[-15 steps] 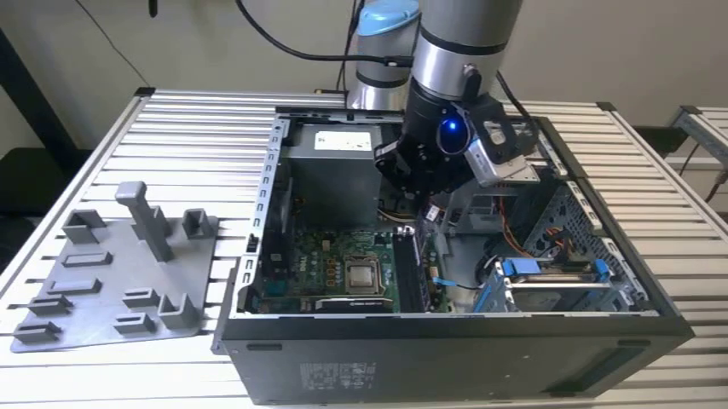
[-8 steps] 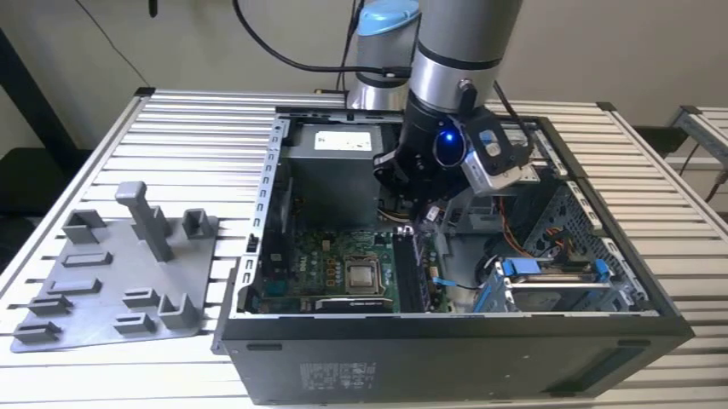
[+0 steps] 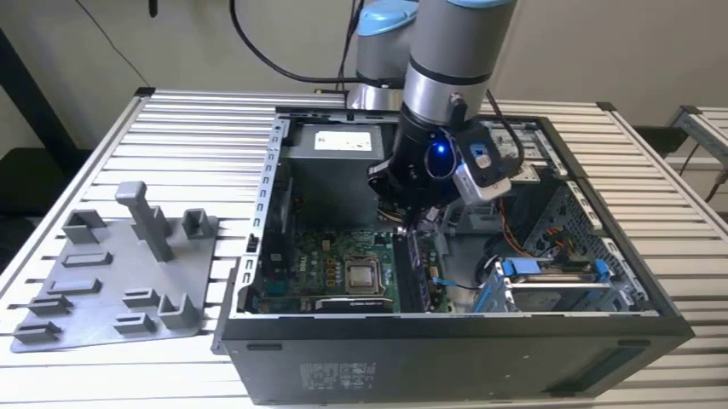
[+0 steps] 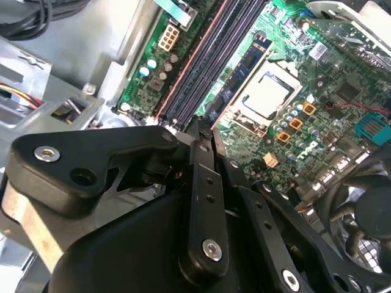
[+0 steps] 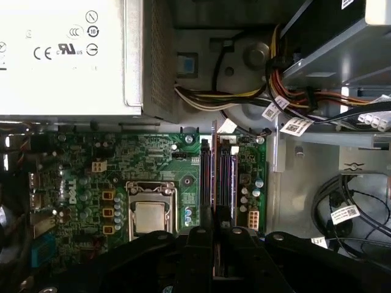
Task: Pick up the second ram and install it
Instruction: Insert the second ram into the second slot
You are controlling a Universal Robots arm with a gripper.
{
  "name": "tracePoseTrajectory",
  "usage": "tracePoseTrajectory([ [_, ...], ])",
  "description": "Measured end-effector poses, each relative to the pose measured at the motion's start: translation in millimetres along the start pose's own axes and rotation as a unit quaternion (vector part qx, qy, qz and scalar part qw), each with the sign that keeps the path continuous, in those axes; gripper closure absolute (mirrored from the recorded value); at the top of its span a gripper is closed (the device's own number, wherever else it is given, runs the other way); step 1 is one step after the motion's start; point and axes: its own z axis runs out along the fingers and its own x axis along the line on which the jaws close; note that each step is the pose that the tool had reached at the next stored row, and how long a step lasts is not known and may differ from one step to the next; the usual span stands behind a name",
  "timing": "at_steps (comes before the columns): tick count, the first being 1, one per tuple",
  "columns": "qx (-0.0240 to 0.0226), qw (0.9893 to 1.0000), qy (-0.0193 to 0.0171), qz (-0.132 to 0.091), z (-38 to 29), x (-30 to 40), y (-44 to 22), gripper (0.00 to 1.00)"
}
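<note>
Gripper clamped on the second ram, edge-on above the motherboard sockets.

A robotics laboratory or test workshop set up for computer assembly. A bench of pale slatted metal rails carries an open computer case lying on its side, its cover removed so that the green circuit board, the grey power box and bundled cables are exposed. An industrial robot arm with grey and pale-blue joints reaches down into the case. Beside the case, towards the exterior view's left, lies a grey plastic tray with upright pegs, a parts fixture. Behind the bench stands a plain pale wall, with black cables hanging in front of it.
</note>
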Motion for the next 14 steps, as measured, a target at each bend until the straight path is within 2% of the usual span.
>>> tracePoseTrajectory([
  [7, 0.0002, 1.0, 0.0, 0.002, 11.9, 1.8, -3.2, 0.86],
  [14, 0.0003, 1.0, -0.0001, 0.009, 22.2, 1.9, -13.6, 0.86],
])
